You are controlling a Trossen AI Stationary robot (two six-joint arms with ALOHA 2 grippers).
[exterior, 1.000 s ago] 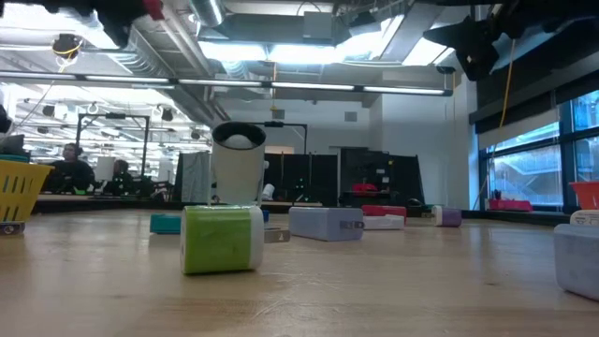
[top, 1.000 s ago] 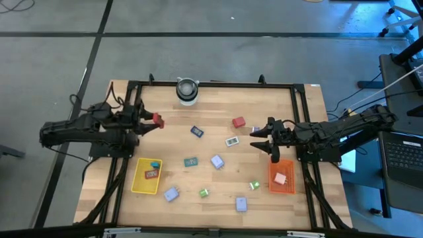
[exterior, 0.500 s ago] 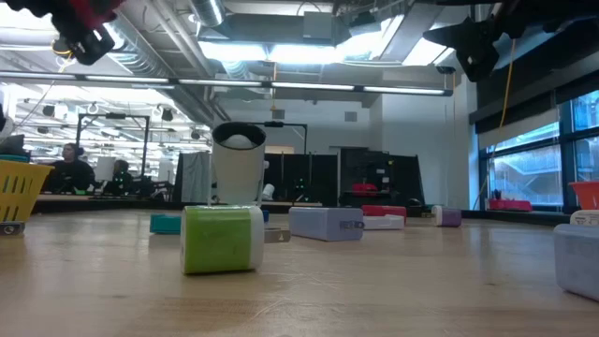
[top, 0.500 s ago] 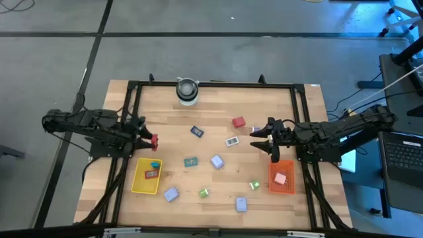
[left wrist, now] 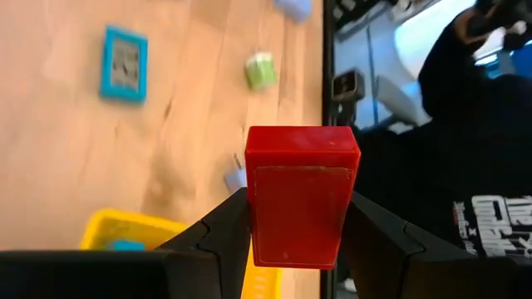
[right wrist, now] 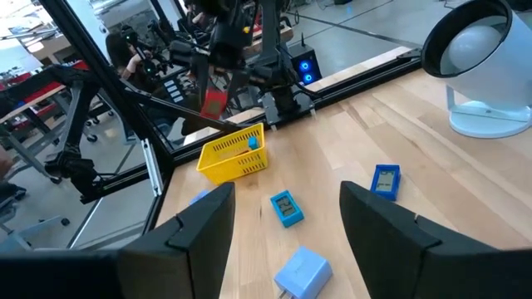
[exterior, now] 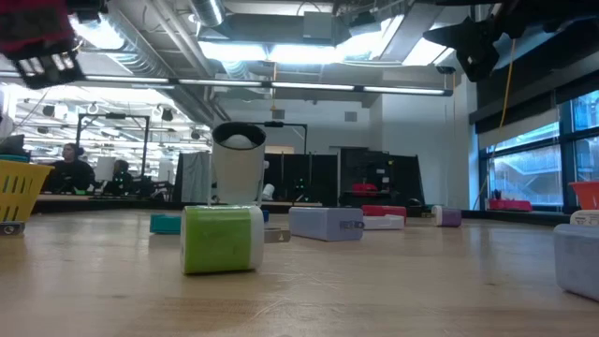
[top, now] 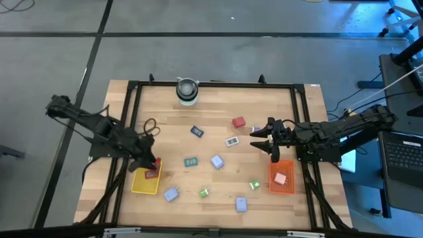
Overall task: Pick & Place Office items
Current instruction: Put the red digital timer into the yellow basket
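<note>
My left gripper (top: 153,162) is shut on a red block (left wrist: 301,195) and hovers over the far right corner of the yellow tray (top: 140,184), which holds a red packet (top: 151,174). In the low view the block (exterior: 36,30) shows high at the left. Small office items lie flat on the table: a red block (top: 238,121), a blue one (top: 197,131), a teal one (top: 191,161), a lavender one (top: 217,161) and a green one (top: 204,192). My right gripper (top: 256,137) waits open above the table's right part, beside the red tray (top: 289,188). My left gripper pinches the red block between its two fingers, one on each long side (left wrist: 256,218). The fingers come slanting down from the table's left. The block is lifted clear and hangs over the yellow tray (left wrist: 125,232).
A round grey-white cylinder (top: 187,90) stands at the far edge. The red tray holds a pink item (top: 280,178). More lavender (top: 171,194) (top: 241,203) and green (top: 254,185) items lie near the front edge. A black frame (top: 125,132) rims the table.
My left gripper has carried the red block from the table's far left part toward the near edge and down, tipping downward, until it hangs over the yellow tray. It has stayed shut on the block. My right arm has kept still.
</note>
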